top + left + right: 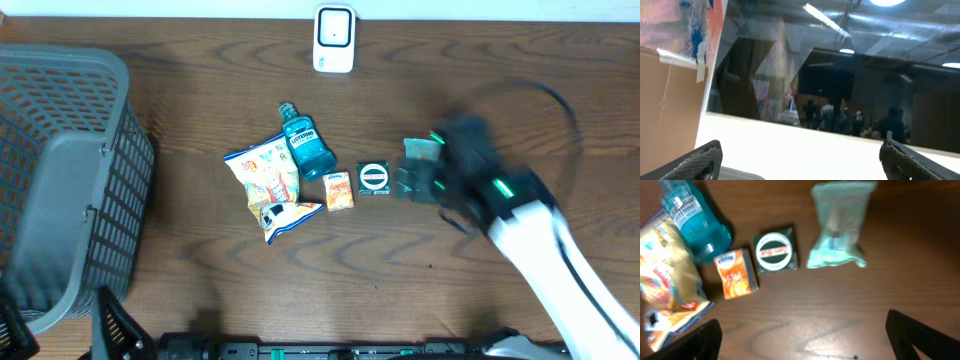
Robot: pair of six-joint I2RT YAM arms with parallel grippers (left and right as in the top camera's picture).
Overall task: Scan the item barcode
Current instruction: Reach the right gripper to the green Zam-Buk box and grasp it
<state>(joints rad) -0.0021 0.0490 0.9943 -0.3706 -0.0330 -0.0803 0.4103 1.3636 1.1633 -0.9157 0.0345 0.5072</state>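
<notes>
Ahead of the right end effector (801,330), fingers spread wide and empty, a pale green pouch (840,225) lies flat on the table (910,280), just beside a dark box (775,251). It looks light, soft and crinkly, best pinched gently across its narrow middle.

I see the barcode scanner (334,38) at twelve o'clock, the basket (130,170) at nine, and the mouthwash bottle (308,148) mid-table.
</notes>
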